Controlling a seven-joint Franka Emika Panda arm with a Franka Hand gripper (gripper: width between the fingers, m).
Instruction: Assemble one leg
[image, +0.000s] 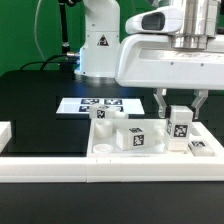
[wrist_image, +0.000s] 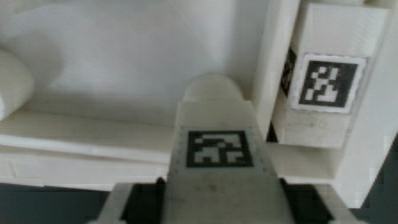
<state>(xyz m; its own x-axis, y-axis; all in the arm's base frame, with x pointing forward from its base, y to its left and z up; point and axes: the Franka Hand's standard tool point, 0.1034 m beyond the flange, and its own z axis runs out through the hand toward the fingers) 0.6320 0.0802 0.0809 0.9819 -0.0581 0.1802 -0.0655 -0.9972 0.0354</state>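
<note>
Hanging straight down, the two-finger gripper (image: 180, 113) has a finger on either side of the leg (image: 181, 128), a small white squarish plastic block with black-and-white tags. The fingers are closed on it and grip it. In the exterior view the leg stands upright at the three o'clock end of the large flat white panel with raised corner sockets (image: 165, 151). A second white tagged block (image: 137, 138) is at its eight o'clock. The step in hand looks like seating the leg in a corner socket. The next move calls for turning it home while keeping it plumb.
</note>
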